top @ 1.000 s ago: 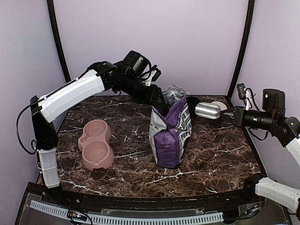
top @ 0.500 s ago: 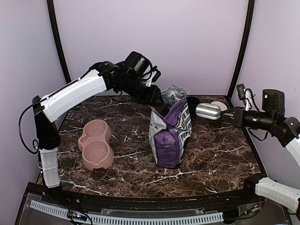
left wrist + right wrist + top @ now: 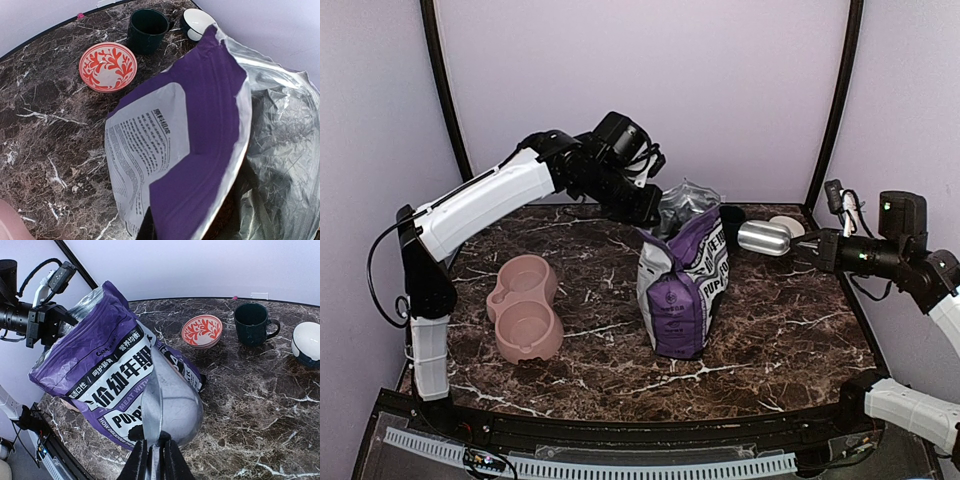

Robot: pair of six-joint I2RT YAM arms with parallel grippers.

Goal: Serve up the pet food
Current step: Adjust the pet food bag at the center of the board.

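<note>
pet food partly visible — in purple bag (image 3: 678, 300)

The dark marbled desk (image 3: 790, 330) carries a purple bag (image 3: 678, 295) standing at centre and a pink double bowl (image 3: 525, 305) at nine o'clock. A red-patterned bowl (image 3: 201, 331), dark green mug (image 3: 252, 322) and white bowl (image 3: 306, 342) sit from twelve to one o'clock.

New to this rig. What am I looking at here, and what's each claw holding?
Two robot arms sit at a marble table. The wide shot is from a fixed camera above and behind them; the other two come from cameras on each wrist. The left gripper is shut on the top edge of an open purple bag. The right gripper holds a metal scoop. Also on the table: a pink double bowl, a red-patterned bowl, a dark mug, a white bowl. Some kibble shows inside the bag.
</note>
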